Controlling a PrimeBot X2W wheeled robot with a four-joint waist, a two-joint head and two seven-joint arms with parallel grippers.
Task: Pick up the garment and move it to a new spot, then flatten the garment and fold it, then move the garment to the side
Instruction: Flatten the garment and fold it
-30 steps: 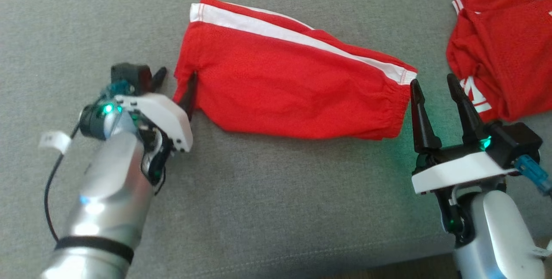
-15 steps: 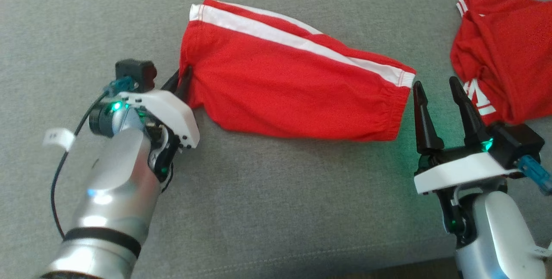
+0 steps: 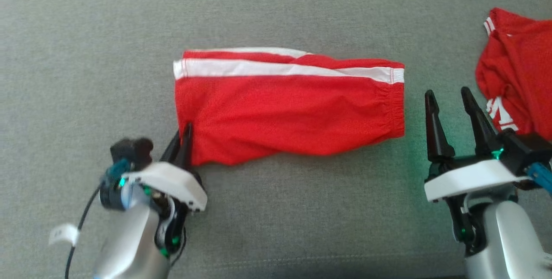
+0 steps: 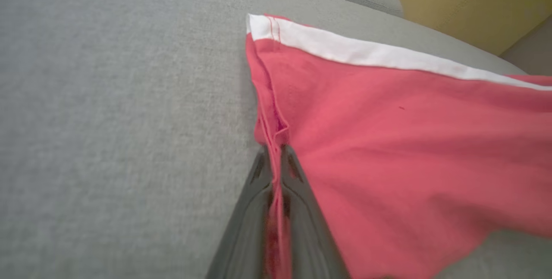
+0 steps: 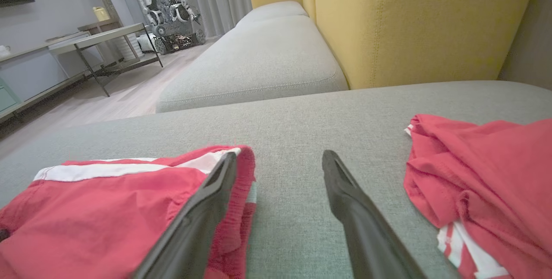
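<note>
Bare grey cushion (image 3: 276,11) around red shorts (image 3: 289,111), crumpled red shirt (image 3: 517,80) beside right hand (image 3: 446,92), yellow backrest (image 5: 422,24) beyond

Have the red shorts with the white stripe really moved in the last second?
Yes. Against the crumpled red garment, the red shorts have swung: their left end, pinched in the left gripper, came toward the robot.

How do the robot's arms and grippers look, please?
The left gripper and right gripper each have two long, tapered black fingers on a white plate with green lights. Both forearms are glossy silver. A black cable and a white tag hang by the left forearm; a blue connector sits at the right wrist.
</note>
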